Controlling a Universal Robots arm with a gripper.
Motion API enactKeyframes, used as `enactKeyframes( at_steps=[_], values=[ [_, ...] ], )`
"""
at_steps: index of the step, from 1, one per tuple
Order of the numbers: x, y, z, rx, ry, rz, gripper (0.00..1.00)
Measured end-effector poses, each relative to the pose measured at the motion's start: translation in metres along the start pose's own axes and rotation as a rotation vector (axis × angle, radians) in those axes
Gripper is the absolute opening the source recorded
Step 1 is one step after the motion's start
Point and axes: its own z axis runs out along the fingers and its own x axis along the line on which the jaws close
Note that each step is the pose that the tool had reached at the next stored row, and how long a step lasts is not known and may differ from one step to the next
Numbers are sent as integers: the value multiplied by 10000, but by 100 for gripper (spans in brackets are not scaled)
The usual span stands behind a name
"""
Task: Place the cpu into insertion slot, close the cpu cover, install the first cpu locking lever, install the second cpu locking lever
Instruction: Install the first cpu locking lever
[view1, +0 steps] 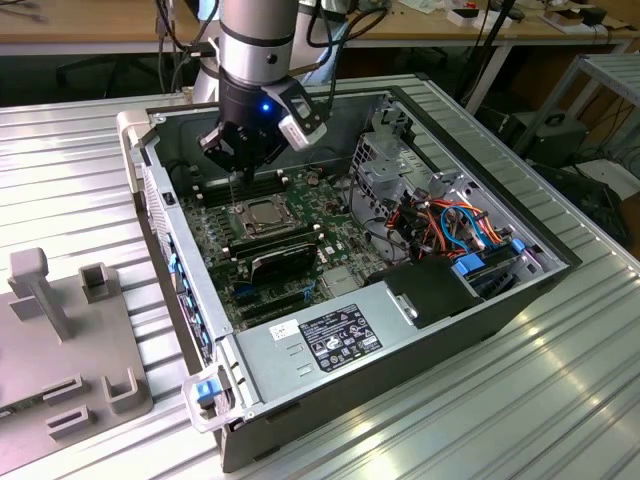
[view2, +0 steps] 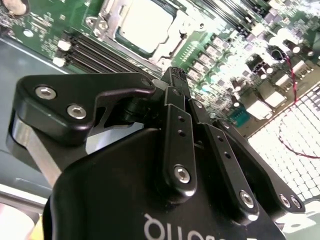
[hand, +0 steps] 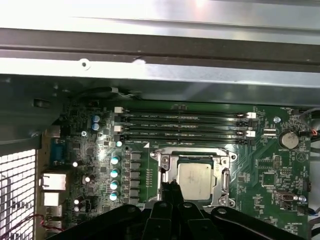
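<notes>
The tool (hand: 172, 187) hangs inside the computer case (hand: 160, 75), its 2 fingers pressed together on nothing. Just beside its tips the cpu (hand: 195, 180) sits in the insertion slot (hand: 231, 159), the cpu cover (hand: 195, 160) flat over it.

Label (view1: 340, 338) on power supply (view1: 268, 368): print present, too small to read. White lettering (view2: 172, 229) on hand (view2: 175, 75) housing: upside down, cut off, not legible.

The pincer (view1: 236, 196) hangs just above the cpu (view1: 263, 212).
</notes>
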Motion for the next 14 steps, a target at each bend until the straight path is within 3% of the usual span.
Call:
enactKeyframes(
  at_steps=[7,14],
  values=[
    [165,-1,8,-4,4,-105,11],
    [192,-4,7,-19,4,-110,11]
  ],
)
